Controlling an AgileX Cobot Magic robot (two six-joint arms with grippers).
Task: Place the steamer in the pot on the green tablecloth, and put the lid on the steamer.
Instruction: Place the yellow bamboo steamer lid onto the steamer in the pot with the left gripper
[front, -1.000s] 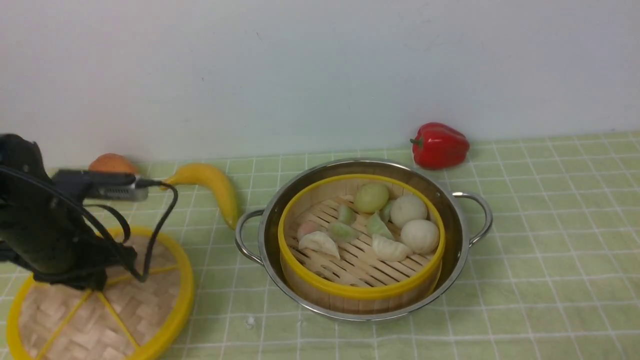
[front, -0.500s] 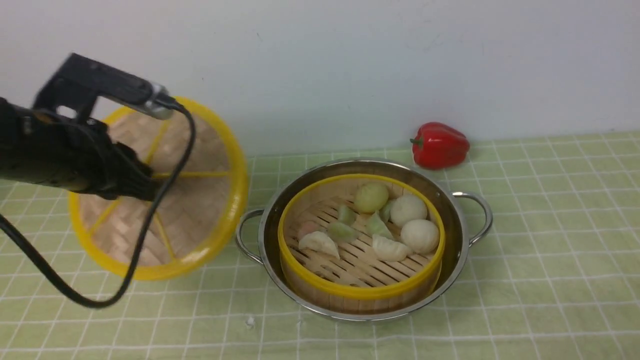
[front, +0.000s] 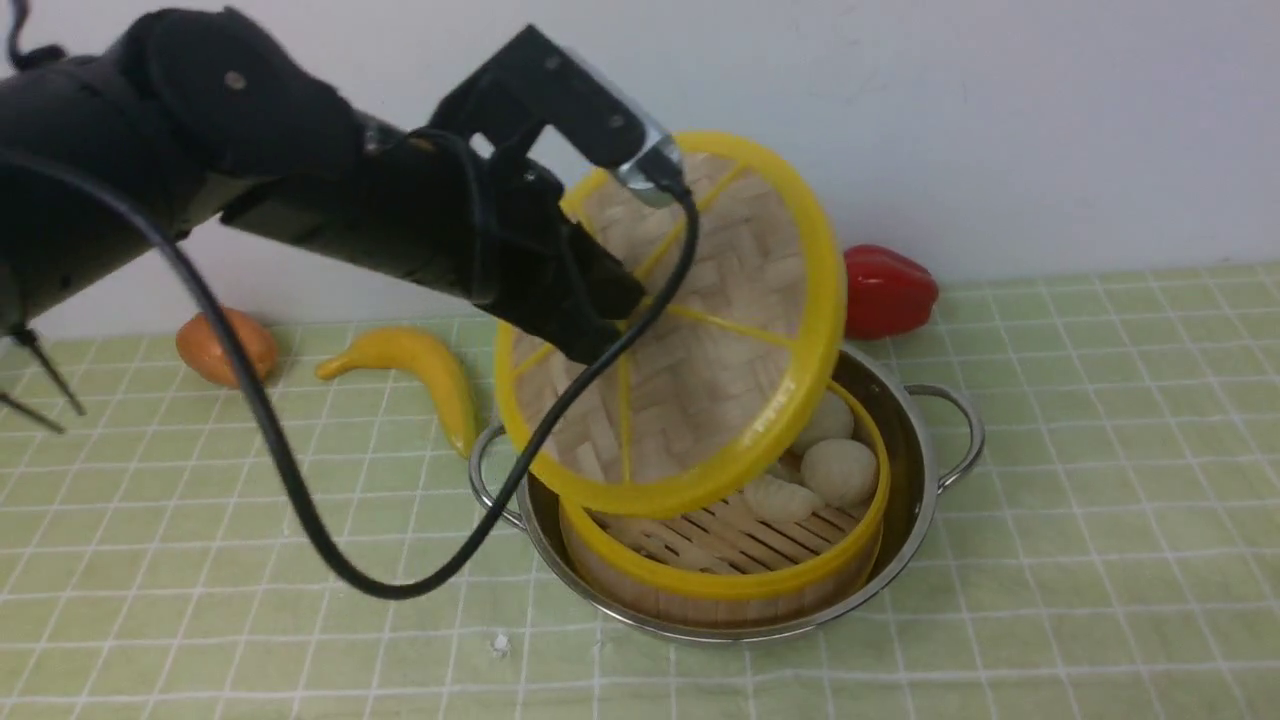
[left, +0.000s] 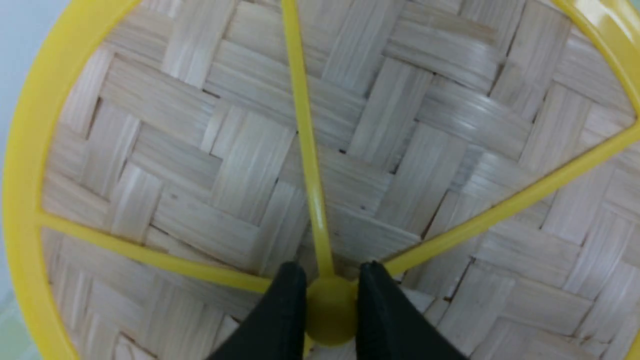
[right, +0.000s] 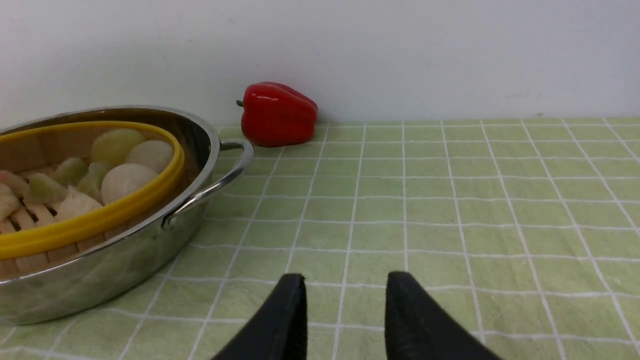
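Observation:
The steamer (front: 720, 575), a yellow-rimmed bamboo basket with dumplings and buns in it, sits inside the shiny steel pot (front: 905, 450) on the green tablecloth (front: 1100, 520). My left gripper (front: 600, 335) is shut on the yellow hub of the lid (front: 700, 330). It holds the lid tilted in the air over the pot's left and back part. In the left wrist view the black fingers (left: 285, 305) clamp the hub and the woven lid (left: 390, 125) fills the picture. My right gripper (right: 345, 282) is open and empty over the cloth, right of the pot (right: 150, 235) and steamer (right: 75, 225).
A red pepper (front: 895, 290) lies by the wall behind the pot. A yellow banana (front: 420, 365) and an orange fruit (front: 225, 345) lie at the back left. The left arm's black cable (front: 300, 520) hangs in a loop in front of the pot's left handle.
My left gripper has lifted the lid off the cloth at the front left and carried it up and right, from beside the pot to over it, tilted.

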